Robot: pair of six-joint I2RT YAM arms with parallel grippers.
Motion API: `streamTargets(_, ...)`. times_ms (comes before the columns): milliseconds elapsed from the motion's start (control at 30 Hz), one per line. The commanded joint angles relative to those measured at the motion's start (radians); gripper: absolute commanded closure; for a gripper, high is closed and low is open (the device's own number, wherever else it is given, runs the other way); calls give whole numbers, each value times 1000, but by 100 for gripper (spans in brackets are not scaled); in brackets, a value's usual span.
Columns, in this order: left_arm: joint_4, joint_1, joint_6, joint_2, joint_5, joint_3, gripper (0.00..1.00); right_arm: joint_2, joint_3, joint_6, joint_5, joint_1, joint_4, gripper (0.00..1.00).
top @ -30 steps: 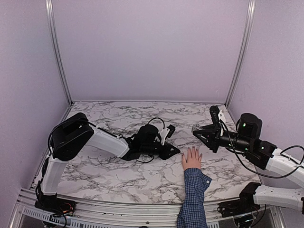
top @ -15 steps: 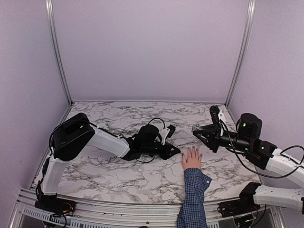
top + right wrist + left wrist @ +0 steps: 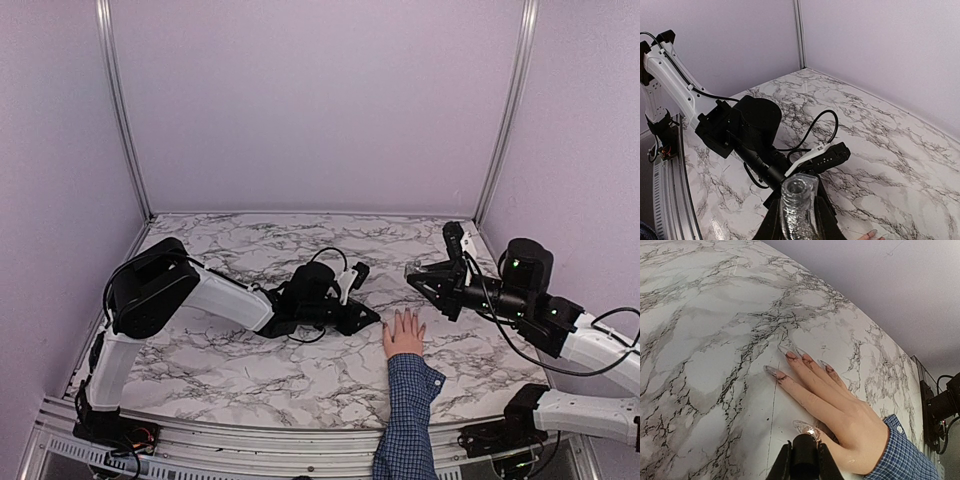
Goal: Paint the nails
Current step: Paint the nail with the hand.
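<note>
**Q:** What occupies the left of the desk (image 3: 200, 365)?
**A:** The left arm lies low across the marbled surface and reaches rightward. The left fingers (image 3: 368, 320) are closed tight on a dark round piece (image 3: 804, 456), seen end-on in the left wrist view. Whatever lies beneath that piece is hidden.

**Q:** Where are the nails?
**A:** The nails (image 3: 788, 350) are long, pointed and mostly clear, darker at their bases. They belong to a pale hand (image 3: 404, 336) lying palm-down on the desk, right of centre and about midway between the front and back edges. The hand is spread and points away from the arm bases. The thumb nail carries glitter and sits just beside the dark round piece; whether the two touch cannot be told. A blue checked sleeve (image 3: 405, 425) runs back from the wrist over the near edge.

**Q:** And on the right?
**A:** The right fingers (image 3: 414, 277) hang above the desk, beyond the hand and slightly to its right, apart from it. They are closed on a silvery, glittering bottle (image 3: 798, 196), which stands upright in the right wrist view.
</note>
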Motion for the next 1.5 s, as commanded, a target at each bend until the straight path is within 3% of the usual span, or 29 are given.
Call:
streamTargets(0,14,4,-1,20,-4,26,100,-18,2,15,11,-9,31,100)
streamTargets(1467,6,2,-5,34,11,43,100,-24,0,16,14,-9,30,100)
